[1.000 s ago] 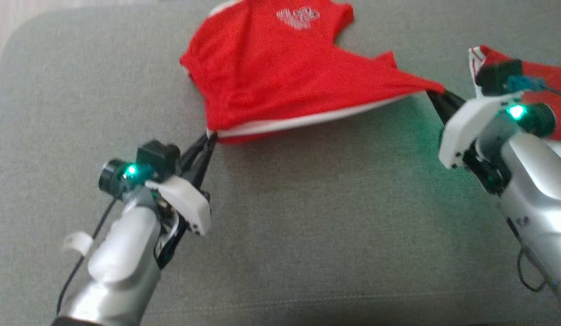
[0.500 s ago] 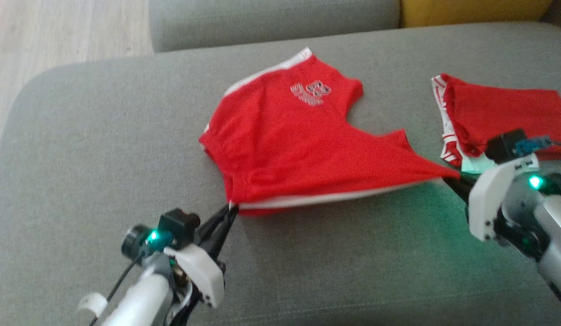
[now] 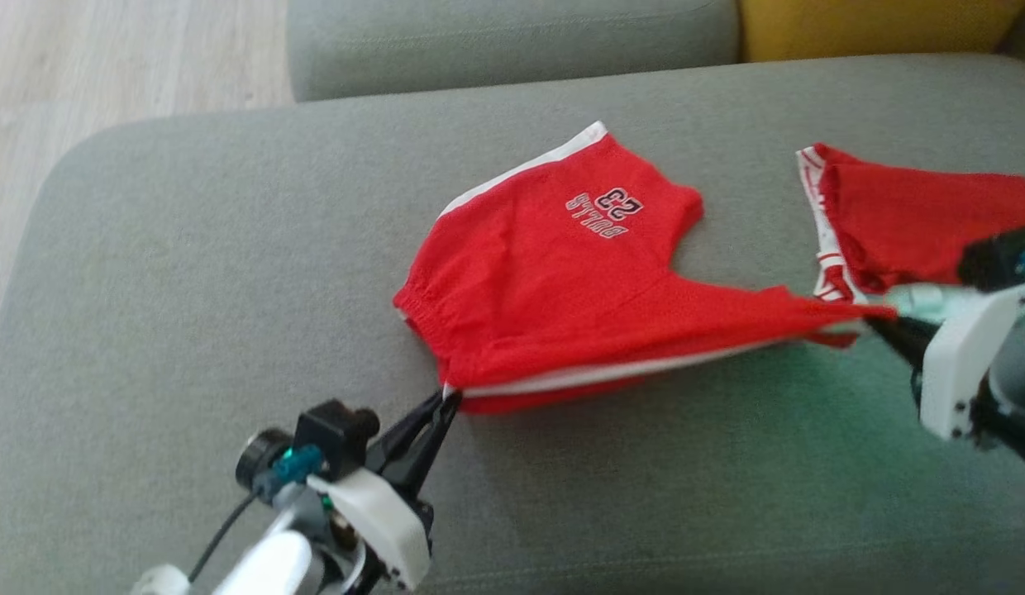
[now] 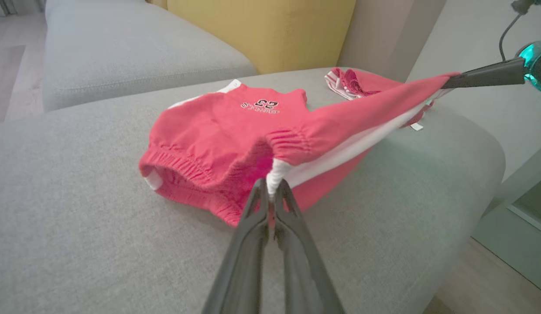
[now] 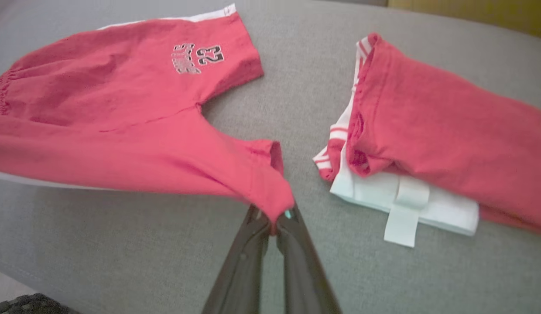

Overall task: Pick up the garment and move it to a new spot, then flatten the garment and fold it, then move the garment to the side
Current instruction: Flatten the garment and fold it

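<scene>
Pulled further right, the shorts (image 3: 554, 281) stretch lengthwise between left end effector (image 3: 448, 398), clamped on the waistband corner, and right end effector (image 3: 883, 321), clamped on the leg hem.

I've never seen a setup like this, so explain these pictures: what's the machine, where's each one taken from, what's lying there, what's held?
This is a two-armed robot working over a grey sofa cushion. One picture comes from a camera on its head, looking down; the other two from cameras on its wrists, looking along each arm's two dark fingers. Red shorts lie on the cushion. The left gripper pinches a waistband corner and the right gripper pinches a leg hem, both shut, stretching that side taut between them. A second red garment, folded, lies further right.
</scene>
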Robot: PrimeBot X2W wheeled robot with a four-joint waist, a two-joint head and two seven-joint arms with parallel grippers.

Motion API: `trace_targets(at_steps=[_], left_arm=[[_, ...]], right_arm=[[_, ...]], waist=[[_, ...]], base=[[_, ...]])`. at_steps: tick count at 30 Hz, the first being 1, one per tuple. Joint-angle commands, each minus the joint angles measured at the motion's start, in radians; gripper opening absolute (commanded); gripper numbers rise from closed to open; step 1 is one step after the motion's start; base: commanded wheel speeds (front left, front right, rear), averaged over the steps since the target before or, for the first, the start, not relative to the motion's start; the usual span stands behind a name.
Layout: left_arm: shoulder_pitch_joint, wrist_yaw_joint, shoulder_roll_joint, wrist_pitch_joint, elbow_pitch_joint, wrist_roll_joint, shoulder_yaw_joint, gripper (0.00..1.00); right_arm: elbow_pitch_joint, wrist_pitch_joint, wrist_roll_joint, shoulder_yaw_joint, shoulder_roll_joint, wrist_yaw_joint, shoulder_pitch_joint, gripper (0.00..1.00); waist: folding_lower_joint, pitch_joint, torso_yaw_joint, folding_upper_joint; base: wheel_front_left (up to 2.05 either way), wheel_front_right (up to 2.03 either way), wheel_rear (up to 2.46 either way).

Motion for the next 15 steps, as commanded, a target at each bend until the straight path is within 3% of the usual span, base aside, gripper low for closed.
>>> trace_targets(at_steps=[1,8,15], left_arm=[[-0.066,0.011,0.023,0.001,-0.039,-0.003,0.048,0.0],[-0.152,0.015,0.0,0.008,-0.052,-0.002,0.057,0.0],[-0.26,0.004,-0.036,-0.01,0.004,0.001,0.054,0.0]], right_arm=[[-0.033,0.003,-0.022,-0.03,-0.024,0.003,-0.036,0.0],[-0.058,0.051,-0.114,-0.087,0.016,0.003,-0.147,0.0],[-0.005,0.067,-0.18,-0.039,0.029,0.003,-0.323,0.0]], waist=[[0.0001,0.018,0.017,-0.0001],[0.0001,0.096,0.08,-0.0001],[0.0001,0.181,0.146,-0.0001]], base=[[0.0,0.0,0.0],[0.0,0.0,0.0],[0.0,0.0,0.0]])
